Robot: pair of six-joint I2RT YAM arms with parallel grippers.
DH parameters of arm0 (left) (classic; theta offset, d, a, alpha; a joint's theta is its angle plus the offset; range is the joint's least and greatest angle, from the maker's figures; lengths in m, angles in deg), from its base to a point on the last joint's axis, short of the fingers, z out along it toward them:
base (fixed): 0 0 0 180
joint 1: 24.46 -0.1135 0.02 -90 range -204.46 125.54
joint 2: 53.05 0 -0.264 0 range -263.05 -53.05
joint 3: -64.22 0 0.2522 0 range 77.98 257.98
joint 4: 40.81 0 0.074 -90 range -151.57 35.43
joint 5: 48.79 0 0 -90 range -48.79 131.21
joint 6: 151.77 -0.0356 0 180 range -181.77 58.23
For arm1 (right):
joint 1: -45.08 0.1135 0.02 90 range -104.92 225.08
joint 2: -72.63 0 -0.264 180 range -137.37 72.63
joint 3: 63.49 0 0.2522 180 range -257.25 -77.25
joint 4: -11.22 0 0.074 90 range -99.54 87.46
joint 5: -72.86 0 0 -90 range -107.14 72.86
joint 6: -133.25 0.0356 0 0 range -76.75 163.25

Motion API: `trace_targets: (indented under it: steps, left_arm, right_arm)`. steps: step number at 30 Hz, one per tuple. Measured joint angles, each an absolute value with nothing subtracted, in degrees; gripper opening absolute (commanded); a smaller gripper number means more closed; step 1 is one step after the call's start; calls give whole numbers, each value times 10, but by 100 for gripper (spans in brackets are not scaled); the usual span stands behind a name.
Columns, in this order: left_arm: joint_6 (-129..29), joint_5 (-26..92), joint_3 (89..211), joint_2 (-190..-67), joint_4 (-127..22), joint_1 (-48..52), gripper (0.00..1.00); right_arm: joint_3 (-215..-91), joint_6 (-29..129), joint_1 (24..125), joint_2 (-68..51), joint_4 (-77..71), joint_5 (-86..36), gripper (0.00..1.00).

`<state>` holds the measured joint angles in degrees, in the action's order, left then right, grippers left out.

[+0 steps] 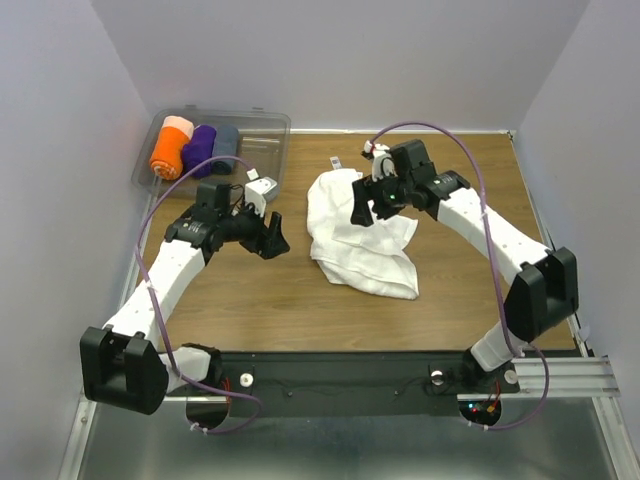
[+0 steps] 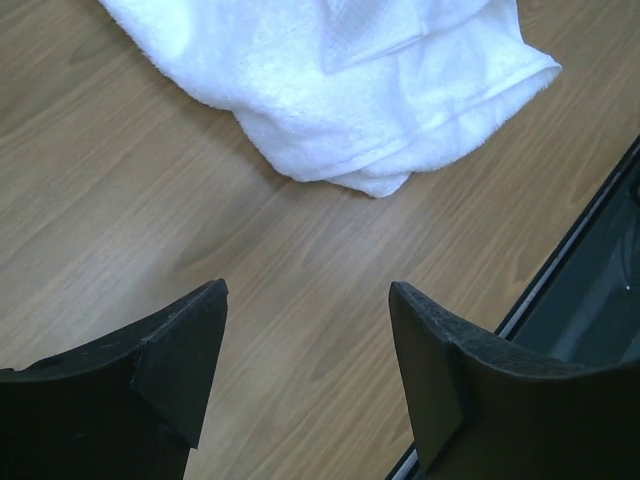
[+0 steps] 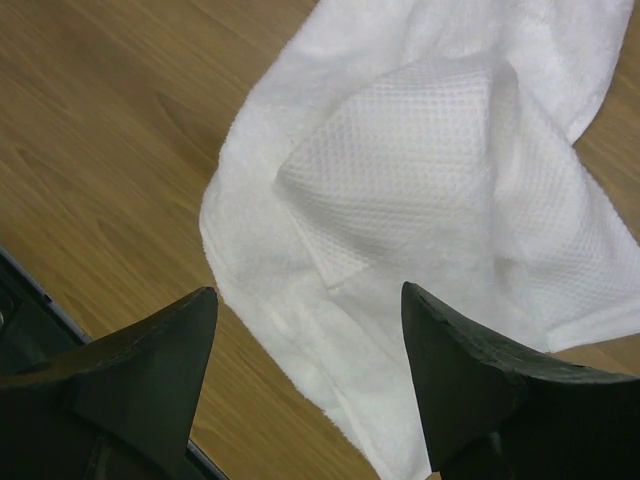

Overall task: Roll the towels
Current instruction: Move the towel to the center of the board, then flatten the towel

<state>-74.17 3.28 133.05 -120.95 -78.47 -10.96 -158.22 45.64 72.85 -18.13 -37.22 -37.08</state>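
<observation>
A white terry towel (image 1: pixel 357 240) lies crumpled in a loose heap at the middle of the wooden table. It fills the top of the left wrist view (image 2: pixel 340 80) and most of the right wrist view (image 3: pixel 420 200). My left gripper (image 1: pixel 272 239) is open and empty, a little left of the towel, above bare wood (image 2: pixel 308 290). My right gripper (image 1: pixel 367 209) is open and empty, just above the towel's upper part (image 3: pixel 310 292).
A clear plastic bin (image 1: pixel 262 127) stands at the back left. It holds an orange roll (image 1: pixel 170 150), a purple roll (image 1: pixel 201 146) and a grey-blue roll (image 1: pixel 226 138). A small white tag (image 1: pixel 337 161) lies behind the towel. The black table edge rail (image 2: pixel 600 260) runs along the front.
</observation>
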Motion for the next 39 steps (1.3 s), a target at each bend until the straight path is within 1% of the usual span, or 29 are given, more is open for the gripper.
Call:
trace_targets:
  steps: [2, 6, 7, 9, 10, 11, 12, 13, 15, 22, 26, 28, 32, 35, 39]
  left_arm:
    - [-733, 28, 1324, -1213, -775, -104, 77]
    - [-719, 27, 1320, -1216, -749, -103, 82]
    - [-716, 28, 1320, -1217, -744, -103, 82]
    - [-709, 31, 1320, -1220, -733, -103, 82]
    - [-706, 35, 1320, -1221, -729, -103, 82]
    - [-704, 39, 1319, -1223, -726, -103, 82]
    - [-702, 44, 1319, -1225, -722, -103, 82]
    - [-700, 49, 1319, -1228, -720, -103, 82]
    - [-698, 58, 1317, -1238, -712, -101, 82]
    - [-696, 85, 1295, -1292, -686, -59, 82]
    - [-694, 96, 1293, -1335, -661, -31, 75]
    - [-699, 105, 1293, -1366, -646, -13, 71]
    - [-705, 133, 1293, -1411, -622, 17, 68]
    - [-708, 158, 1294, -1444, -603, 35, 62]
    - [-712, 177, 1308, -1498, -582, 52, 56]
  right_arm:
    - [-1584, 457, 729, -206, -371, -373, 83]
    - [-1603, 460, 729, -272, -373, -376, 86]
    - [-1609, 461, 729, -285, -374, -376, 85]
    - [-1619, 461, 731, -310, -373, -373, 75]
    - [-1621, 461, 732, -317, -373, -371, 69]
    - [-1624, 462, 734, -323, -374, -367, 56]
    - [-1626, 462, 736, -329, -373, -363, 47]
    - [-1628, 465, 737, -336, -373, -355, 24]
    - [-1628, 465, 737, -340, -373, -345, 1]
    - [-1631, 467, 729, -334, -379, -326, 1]
    - [-1629, 467, 705, -302, -381, -338, 1]
    - [-1626, 467, 690, -267, -381, -342, 1]
    - [-1626, 467, 688, -237, -381, -347, 0]
    - [-1626, 468, 685, -232, -381, -352, 1]
    - [-1626, 472, 669, -231, -381, -363, 1]
